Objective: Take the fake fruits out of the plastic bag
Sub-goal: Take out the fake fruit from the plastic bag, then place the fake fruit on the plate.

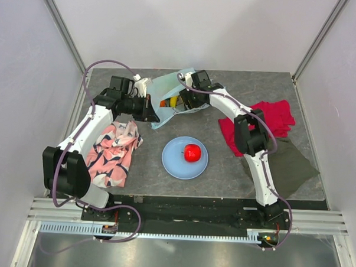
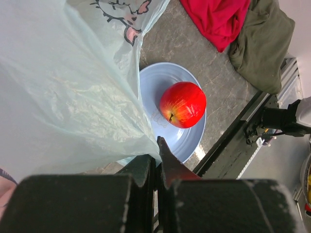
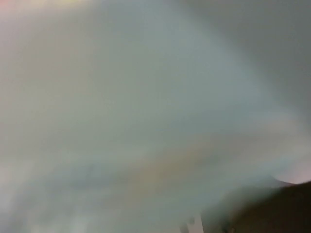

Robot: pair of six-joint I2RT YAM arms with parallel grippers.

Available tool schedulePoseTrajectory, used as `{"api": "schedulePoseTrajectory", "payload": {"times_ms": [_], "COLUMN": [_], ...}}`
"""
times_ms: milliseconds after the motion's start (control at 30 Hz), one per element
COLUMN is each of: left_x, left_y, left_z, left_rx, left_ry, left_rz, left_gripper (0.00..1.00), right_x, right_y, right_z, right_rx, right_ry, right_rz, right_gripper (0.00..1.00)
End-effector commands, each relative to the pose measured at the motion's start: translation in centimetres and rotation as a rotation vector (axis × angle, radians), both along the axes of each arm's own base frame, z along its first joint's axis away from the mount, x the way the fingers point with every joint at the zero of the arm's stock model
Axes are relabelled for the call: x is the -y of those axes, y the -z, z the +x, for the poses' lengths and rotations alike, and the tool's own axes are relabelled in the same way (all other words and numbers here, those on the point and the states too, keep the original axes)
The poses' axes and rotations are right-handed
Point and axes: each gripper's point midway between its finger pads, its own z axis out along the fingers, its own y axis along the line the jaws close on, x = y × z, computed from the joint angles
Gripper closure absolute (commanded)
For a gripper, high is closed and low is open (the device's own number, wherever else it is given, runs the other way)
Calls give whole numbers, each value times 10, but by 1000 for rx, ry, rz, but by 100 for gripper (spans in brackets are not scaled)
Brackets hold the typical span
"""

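Note:
The pale-blue plastic bag (image 1: 168, 89) lies at the back middle of the table, its mouth open toward the front. Orange and yellow fruits (image 1: 172, 102) show inside the mouth. My left gripper (image 1: 150, 111) is shut on the bag's left edge (image 2: 97, 111) and holds it up. My right gripper (image 1: 184, 103) is inside the bag's mouth; its fingers are hidden, and the right wrist view shows only blurred bag film (image 3: 146, 97). A red apple (image 1: 192, 152) sits on the round light-blue plate (image 1: 172, 161); the apple also shows in the left wrist view (image 2: 183, 104).
A pink patterned cloth (image 1: 113, 151) lies at the left front under the left arm. A red cloth (image 1: 273, 117) and an olive-green cloth (image 1: 295, 165) lie at the right. White walls stand round the table.

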Motion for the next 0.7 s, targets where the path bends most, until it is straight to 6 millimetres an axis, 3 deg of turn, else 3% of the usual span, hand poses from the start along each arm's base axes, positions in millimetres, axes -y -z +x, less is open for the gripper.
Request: {"api": "schedulePoseTrajectory", "payload": {"times_ms": [0,33,67,100,133,167,200,267,367,533,667], "left_x": [2,3,3,3,4,4,4,3,4,0,-1], "left_y": [-18,-19,-22,-25,-26,-31,-31,-37,-42,-50,-50], "left_z": [19,21,23,26,28,30,32,36,40,43,40], "left_rx": [81,87,95,103,110,124,128,145,161,194,200], "left_ry": [11,12,10,6,5,4,2,-5,-8,-26,-29], "left_rz": [-5,-7,-8,-11,-11,-13,-11,-8,-8,8,11], "left_gripper": [98,98,99,98,98,98,98,98,98,98,98], "right_x": [-9,-11,-10,-14,-14,-14,-14,-8,2,24,57], "right_y": [-111,-121,-150,-147,-154,-176,-170,-185,-189,-178,-144], "right_z": [-27,-36,-46,-64,-73,-86,-101,-117,-141,-189,-223], "right_rx": [136,140,180,152,153,183,155,164,150,124,74], "right_ry": [-135,-167,-196,-265,-299,-337,-379,-406,-450,-552,-598], "right_rz": [158,179,210,233,252,273,282,287,267,192,62], "right_gripper": [56,56,56,56,56,56,56,56,56,57,58]}}
